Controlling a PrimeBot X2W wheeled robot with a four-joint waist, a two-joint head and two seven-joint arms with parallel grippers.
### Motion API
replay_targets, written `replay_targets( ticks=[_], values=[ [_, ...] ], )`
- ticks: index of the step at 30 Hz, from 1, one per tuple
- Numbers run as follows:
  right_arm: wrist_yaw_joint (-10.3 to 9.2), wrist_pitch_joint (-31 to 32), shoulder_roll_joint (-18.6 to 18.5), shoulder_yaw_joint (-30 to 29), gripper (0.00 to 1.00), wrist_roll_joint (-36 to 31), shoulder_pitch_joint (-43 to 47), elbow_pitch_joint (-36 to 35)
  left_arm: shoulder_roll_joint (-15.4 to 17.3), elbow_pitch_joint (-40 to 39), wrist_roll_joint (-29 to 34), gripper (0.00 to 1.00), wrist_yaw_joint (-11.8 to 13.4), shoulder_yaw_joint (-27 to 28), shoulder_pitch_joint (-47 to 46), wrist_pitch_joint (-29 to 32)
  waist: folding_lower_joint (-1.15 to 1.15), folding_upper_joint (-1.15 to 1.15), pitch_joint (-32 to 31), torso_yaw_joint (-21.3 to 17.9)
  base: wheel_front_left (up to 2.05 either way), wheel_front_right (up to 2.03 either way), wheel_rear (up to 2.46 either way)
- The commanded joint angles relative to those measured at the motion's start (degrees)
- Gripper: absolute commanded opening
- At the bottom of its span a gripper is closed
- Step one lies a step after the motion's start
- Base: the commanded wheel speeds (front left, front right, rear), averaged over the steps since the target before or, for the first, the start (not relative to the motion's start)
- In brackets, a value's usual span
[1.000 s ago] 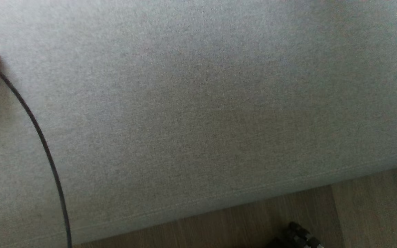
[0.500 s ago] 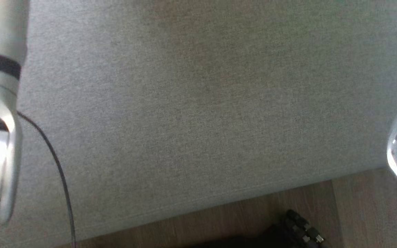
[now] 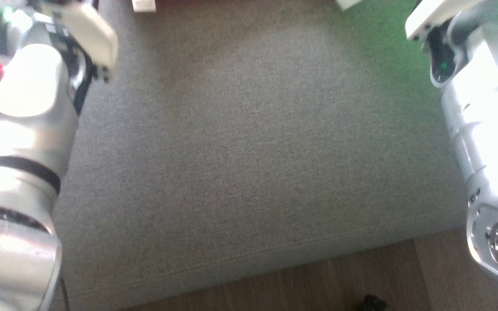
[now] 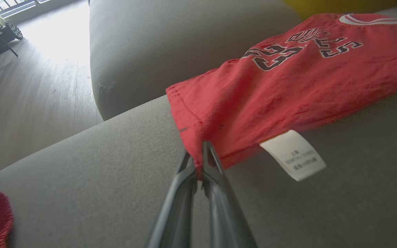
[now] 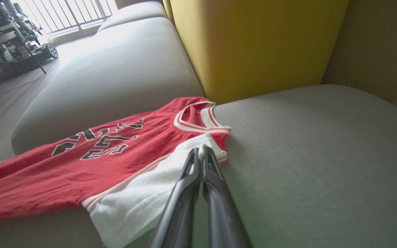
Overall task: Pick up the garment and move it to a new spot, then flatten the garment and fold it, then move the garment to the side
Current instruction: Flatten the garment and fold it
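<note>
Probably the move step: left gripper (image 4: 197, 155) clamps the jersey (image 4: 288, 86) by its red hem at frame centre, right gripper (image 5: 202, 152) by its white sleeve; it lies stretched along the sofa (image 5: 305, 137). Next: finish laying it down and pull it flat.

Grey sofa seat (image 3: 249, 151); yellow cushion (image 5: 253, 44) behind — wooden floor (image 4: 29, 96) beside.

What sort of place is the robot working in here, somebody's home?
Most likely a living room or lounge: a big grey sofa with a yellow cushion at its back, a wooden floor, and a red jersey lying on the seat.
</note>
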Motion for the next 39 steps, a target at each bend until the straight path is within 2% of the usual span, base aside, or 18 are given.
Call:
replay_targets(
  ticks=[1, 11, 16, 25, 32, 39],
  values=[
    [-0.02, 0.4, -0.1, 0.7, 0.00, 0.0, 0.3, -0.9, 2.8, -0.9, 0.3, 0.00, 0.1, 0.4, -1.2, -0.4, 0.00, 0.00, -2.6, 0.0, 0.00, 0.00, 0.00],
    [-0.02, 4.4, -3.0, 3.2, 0.00, 0.9, 7.7, 2.6, 1.7, -1.5, 1.7, 0.00, 1.6, -2.5, 10.1, -1.6, 0.00, 0.00, -10.0, 0.5, 0.00, 0.00, 0.00],
    [-0.02, 10.9, -3.4, 4.7, 0.00, 3.2, 11.9, 3.3, 1.6, -4.3, 1.3, 0.00, 2.6, -2.4, 14.4, -1.7, 0.00, 0.00, -13.0, 0.5, 0.00, 0.00, 0.00],
    [-0.02, 17.5, -4.3, 5.5, 0.00, 8.3, 18.2, 3.3, 3.0, -10.1, 2.3, 0.00, 4.4, -3.6, 23.7, -1.8, 0.00, 0.00, -18.5, 1.0, 0.00, 0.00, 0.00],
    [-0.02, 20.8, -4.6, 5.1, 0.00, 12.5, 22.1, 0.6, 4.7, -14.5, 2.4, 0.00, 5.4, -3.6, 29.8, -1.8, 0.00, 0.00, -21.5, 1.4, 0.00, 0.00, 0.00],
    [-0.02, 26.2, -3.8, 2.5, 0.00, 20.5, 23.9, -6.7, 6.1, -18.5, 1.9, 0.00, 6.6, -2.7, 33.3, -1.8, 0.00, 0.00, -23.2, 1.5, 0.00, 0.00, 0.00]
  ],
)
